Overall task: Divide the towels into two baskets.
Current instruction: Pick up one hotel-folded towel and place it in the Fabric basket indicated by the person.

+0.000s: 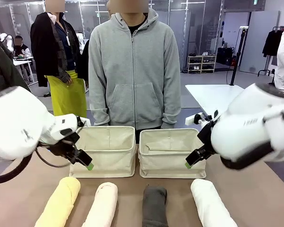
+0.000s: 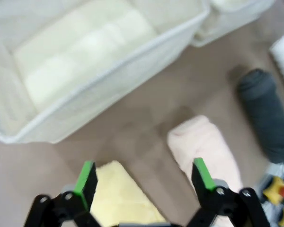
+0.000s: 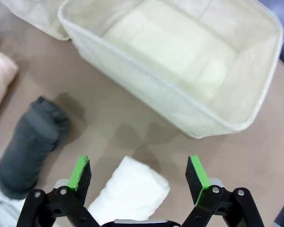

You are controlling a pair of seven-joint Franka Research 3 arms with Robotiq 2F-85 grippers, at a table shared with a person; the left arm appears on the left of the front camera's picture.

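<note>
Four rolled towels lie in a row at the table's near edge: pale yellow [image 1: 60, 201], cream [image 1: 102, 203], dark grey [image 1: 155, 204] and white [image 1: 212, 203]. Behind them stand two cream fabric baskets, the left one [image 1: 104, 150] and the right one [image 1: 172, 152], both with nothing inside. My left gripper [image 1: 87, 165] hangs open above the yellow towel's far end [image 2: 120, 196], in front of the left basket [image 2: 85, 75]. My right gripper [image 1: 188, 163] is open over the white towel's far end [image 3: 132, 189], by the right basket [image 3: 180, 71].
A person in a grey hoodie [image 1: 135, 71] stands at the far side of the table just behind the baskets, arms down. Bare brown tabletop [image 1: 132, 187] separates the towels from the baskets.
</note>
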